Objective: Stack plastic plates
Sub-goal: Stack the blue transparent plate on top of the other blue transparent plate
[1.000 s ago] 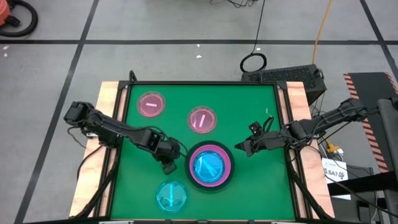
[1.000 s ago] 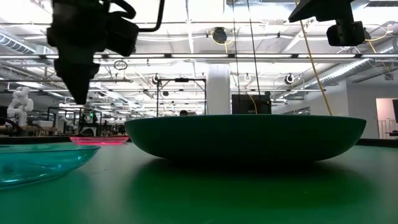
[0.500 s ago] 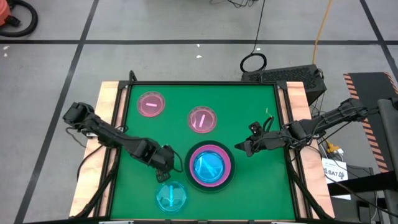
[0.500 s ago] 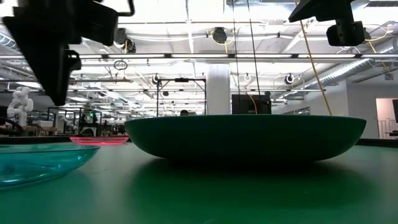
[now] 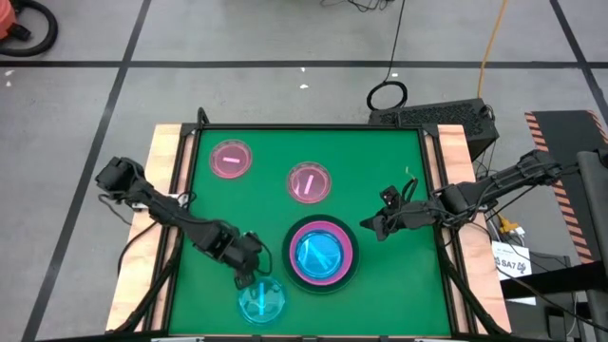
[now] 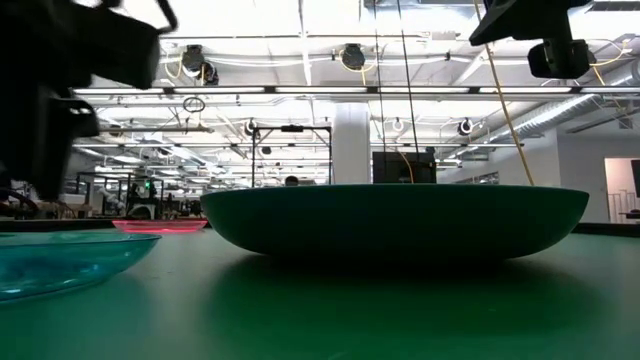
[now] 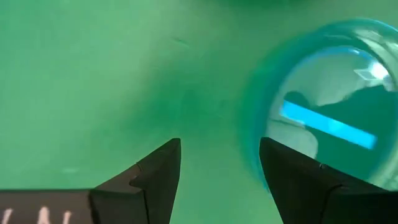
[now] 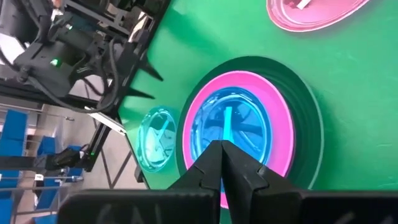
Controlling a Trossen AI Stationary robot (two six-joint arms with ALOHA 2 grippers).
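On the green table (image 5: 380,152), the largest thing is the dark green plate (image 5: 322,255) near the front middle, carrying the solid hot pink plate (image 5: 323,232) and, inside that, a translucent cyan plate (image 5: 320,253); this stack sits as it did a second ago. The left arm has swung toward the table's front edge since then, and the left gripper (image 5: 249,269) now hangs just over the far rim of the loose cyan plate (image 5: 261,301) at the front left, where before it was beside the stack. Its jaws stand apart with nothing between them, and the left wrist view shows one finger (image 7: 292,171) over that plate's rim (image 7: 261,112) and the other over bare mat. In the low view the left arm has slid out to the picture's edge above this plate (image 6: 50,260). The right gripper (image 5: 372,228) waits unmoved just right of the stack, jaws pressed together and empty. Two small translucent pink plates lie apart toward the back, one at the left (image 5: 231,159) and one nearer the middle (image 5: 309,182), both unchanged.
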